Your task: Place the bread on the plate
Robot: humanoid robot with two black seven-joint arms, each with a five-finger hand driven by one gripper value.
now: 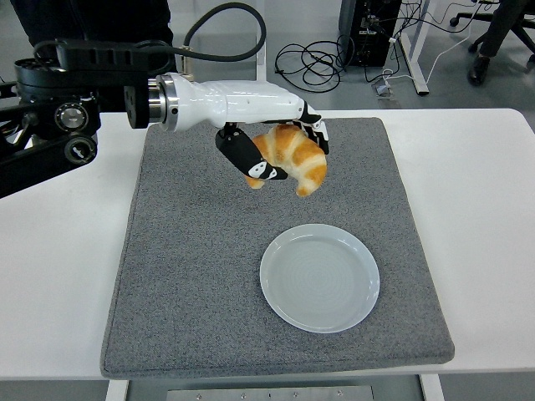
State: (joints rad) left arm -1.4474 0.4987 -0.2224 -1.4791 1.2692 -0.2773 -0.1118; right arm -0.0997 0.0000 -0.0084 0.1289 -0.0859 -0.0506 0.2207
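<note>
One camera looked forward and down from high on the robot's side of the white table (pixel 58 251), whose near edge ran along the bottom. It stood fairly close, and floor cables (pixel 313 58) showed beyond the far edge.

A white table (pixel 58 251) carries a grey textured mat (pixel 201 276) covering most of its middle. Beyond the table's far edge, black cables (pixel 305 60) lie coiled on the grey floor (pixel 451 79), beside a black computer tower (pixel 369 29) and white table legs (pixel 261 46).
</note>
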